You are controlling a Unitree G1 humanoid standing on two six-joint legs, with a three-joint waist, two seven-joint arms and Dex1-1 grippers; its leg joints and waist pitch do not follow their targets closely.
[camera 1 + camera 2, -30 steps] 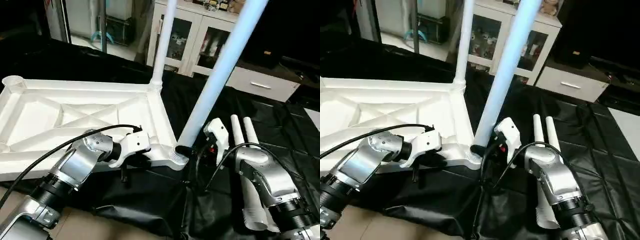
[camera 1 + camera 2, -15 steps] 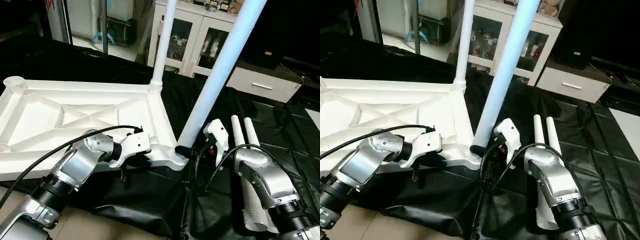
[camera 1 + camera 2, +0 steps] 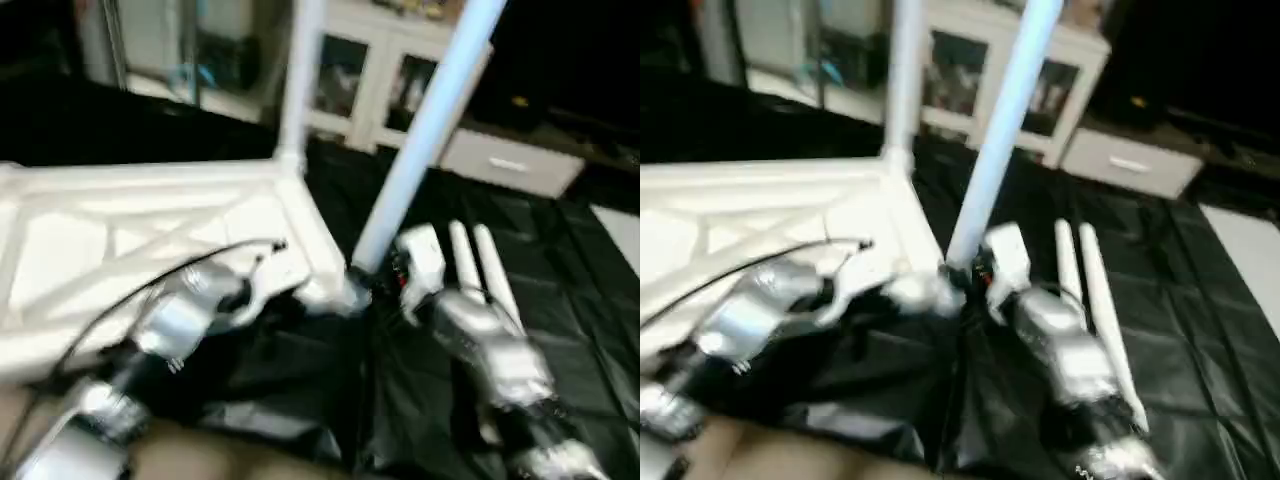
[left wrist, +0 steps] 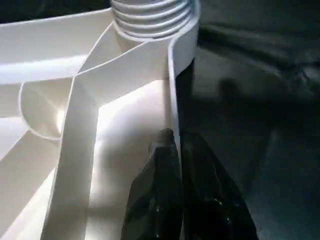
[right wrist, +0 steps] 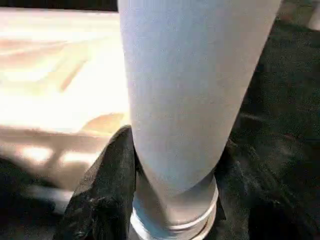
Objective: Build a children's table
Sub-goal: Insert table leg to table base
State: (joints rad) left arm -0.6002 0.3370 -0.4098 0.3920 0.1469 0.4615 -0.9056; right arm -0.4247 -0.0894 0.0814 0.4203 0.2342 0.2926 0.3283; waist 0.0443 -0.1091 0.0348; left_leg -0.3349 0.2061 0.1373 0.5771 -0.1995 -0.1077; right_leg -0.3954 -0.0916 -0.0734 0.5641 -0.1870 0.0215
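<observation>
A: Tabletop (image 3: 120,225) is laid upside down on the black-covered worktable (image 3: 560,300), ribs up. Two legs are already stood in the sockets on its right side: the far leg (image 3: 300,70) and the near leg (image 3: 425,140).

B: Left gripper (image 4: 175,165)?

A: Closed on the tabletop's thin side rim, one finger (image 4: 155,195) inside the wall, the other outside, just short of the near corner socket (image 4: 150,15). The top is judged to be steadied that way.

B: Right gripper (image 5: 175,165)?

A: Clamped around the near leg low down, just above its collar; black fingers (image 5: 100,195) are seen on both sides of the tube. The leg's long axis runs up and away from that gripper, tilted toward the robot's right, not square to the top.

B: So the next move?

A: Probably decided by that tilt: the leg would need bringing upright over its socket and pressing or twisting down. The right arm is the one on it. Two spare legs (image 3: 478,265) are lying side by side just right of that arm, pointing away from the robot.
</observation>
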